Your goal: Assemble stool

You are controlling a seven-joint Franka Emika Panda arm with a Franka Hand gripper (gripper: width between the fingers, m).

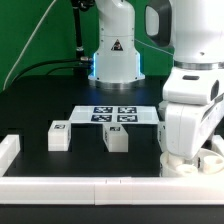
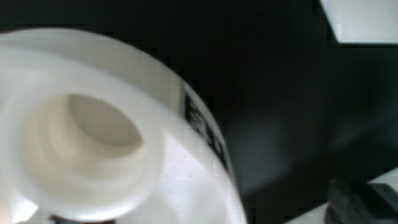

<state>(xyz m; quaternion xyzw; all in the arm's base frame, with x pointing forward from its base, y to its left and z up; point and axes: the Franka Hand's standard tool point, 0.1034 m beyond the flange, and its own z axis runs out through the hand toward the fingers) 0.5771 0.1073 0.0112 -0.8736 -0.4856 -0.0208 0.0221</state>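
Tabletop: the tabletop (image 1: 30,115) is black, flat and dull.
Room: a green wall (image 1: 40,25) stands far back on the exterior view's left.
Bar: a long white bar (image 1: 80,184) lies along the near edge.
Marker board: the marker board (image 1: 113,114) is thin and flat, in the middle.
Legs: the first leg (image 1: 58,135) and the second leg (image 1: 116,138) are small white blocks with tags, standing apart.
Seat: the seat (image 1: 205,163) (image 2: 160,180) is thick, round, smooth white plastic with a hole, at the near right.
Pincer: the pincer (image 1: 186,152) is low at the seat; it is apart.

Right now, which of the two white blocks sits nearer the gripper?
The block further toward the exterior view's right, by the marker board; the other block sits farther away.
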